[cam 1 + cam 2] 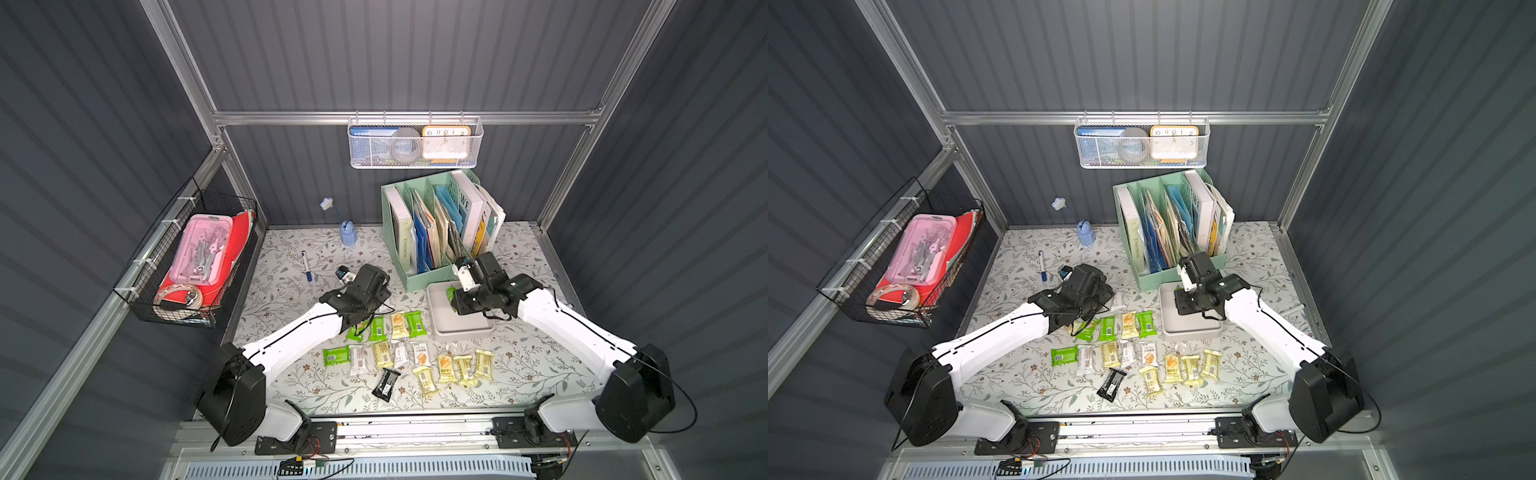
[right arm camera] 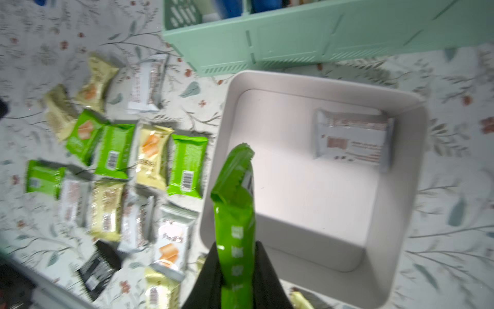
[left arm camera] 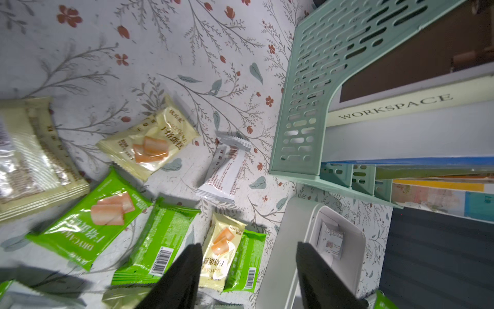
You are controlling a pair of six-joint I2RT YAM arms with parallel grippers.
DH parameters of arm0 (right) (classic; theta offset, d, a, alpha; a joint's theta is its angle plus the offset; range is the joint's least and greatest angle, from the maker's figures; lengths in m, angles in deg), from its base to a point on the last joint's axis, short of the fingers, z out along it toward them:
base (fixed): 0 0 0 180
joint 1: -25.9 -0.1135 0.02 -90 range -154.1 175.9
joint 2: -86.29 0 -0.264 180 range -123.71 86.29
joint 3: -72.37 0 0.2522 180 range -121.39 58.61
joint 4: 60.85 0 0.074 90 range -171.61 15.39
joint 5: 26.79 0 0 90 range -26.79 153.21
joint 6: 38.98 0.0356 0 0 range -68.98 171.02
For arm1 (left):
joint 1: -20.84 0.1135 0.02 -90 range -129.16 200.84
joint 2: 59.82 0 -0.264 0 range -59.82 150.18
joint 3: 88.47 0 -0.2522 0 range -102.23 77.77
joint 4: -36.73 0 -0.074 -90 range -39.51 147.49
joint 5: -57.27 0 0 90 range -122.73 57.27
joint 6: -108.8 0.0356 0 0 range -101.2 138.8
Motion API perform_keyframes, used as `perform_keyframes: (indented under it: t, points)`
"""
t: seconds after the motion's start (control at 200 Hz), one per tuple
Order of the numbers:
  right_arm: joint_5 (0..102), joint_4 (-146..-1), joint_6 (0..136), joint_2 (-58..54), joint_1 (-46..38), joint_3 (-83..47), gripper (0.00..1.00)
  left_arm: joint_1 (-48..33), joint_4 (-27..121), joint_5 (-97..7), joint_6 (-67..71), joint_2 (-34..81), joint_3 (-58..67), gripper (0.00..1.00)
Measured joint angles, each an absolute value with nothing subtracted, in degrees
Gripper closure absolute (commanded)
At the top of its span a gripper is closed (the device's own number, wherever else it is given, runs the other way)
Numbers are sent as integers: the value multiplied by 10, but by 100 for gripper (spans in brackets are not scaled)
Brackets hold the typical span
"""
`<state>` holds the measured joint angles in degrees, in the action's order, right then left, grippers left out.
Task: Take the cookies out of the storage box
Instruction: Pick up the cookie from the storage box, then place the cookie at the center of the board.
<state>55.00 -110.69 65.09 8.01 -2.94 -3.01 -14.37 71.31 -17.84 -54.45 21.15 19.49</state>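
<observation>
Cookies lie spread over the floral bench in loose rows at the lower centre of both top views: green, pale yellow and whitish packets, with one black packet lowest in the group. Just right of them sits the storage box, a shallow pale-grey tray, with the mint-green file organiser just above it in the frame.

In the right wrist view the right pincer is clenched on a green packet, gripped at one end so that the rest sticks out past the tips. In a top view the packet shows as a green sliver over the upper part of the box, partly hidden by the wrist. One whitish packet lies flat on the box floor near a corner — the rest of the floor shows bare plastic.

The left pincer is released, its black fingers standing well apart above the green and yellow packets just beside the box wall. In the top views this arm reaches in from the lower left toward the centre.
</observation>
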Motion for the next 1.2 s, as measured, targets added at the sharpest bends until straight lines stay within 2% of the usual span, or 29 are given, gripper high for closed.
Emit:
perform_keyframes:
  t: [0.175, 0.375, 0.625, 0.825, 1.096, 1.201]
  points:
    - [483, -1045, 749, 64, -106, -7, 82, -140, 770, -138, -588, 170, 215, 39]
    - [458, -934, 851, -32, -180, -38, 82, -131, 846, -91, -622, 100, 236, 39]
    - [417, -818, 938, -197, -226, -172, 82, -63, 896, -84, -612, 12, 264, 39]
    - [408, -786, 971, -326, -237, -302, 82, 17, 917, -109, -576, -27, 269, 39]
    - [434, -816, 980, -495, -237, -494, 81, 28, 924, -130, -563, -29, 277, 39]
    - [445, -836, 980, -540, -237, -547, 77, 28, 925, -131, -562, -29, 277, 38]
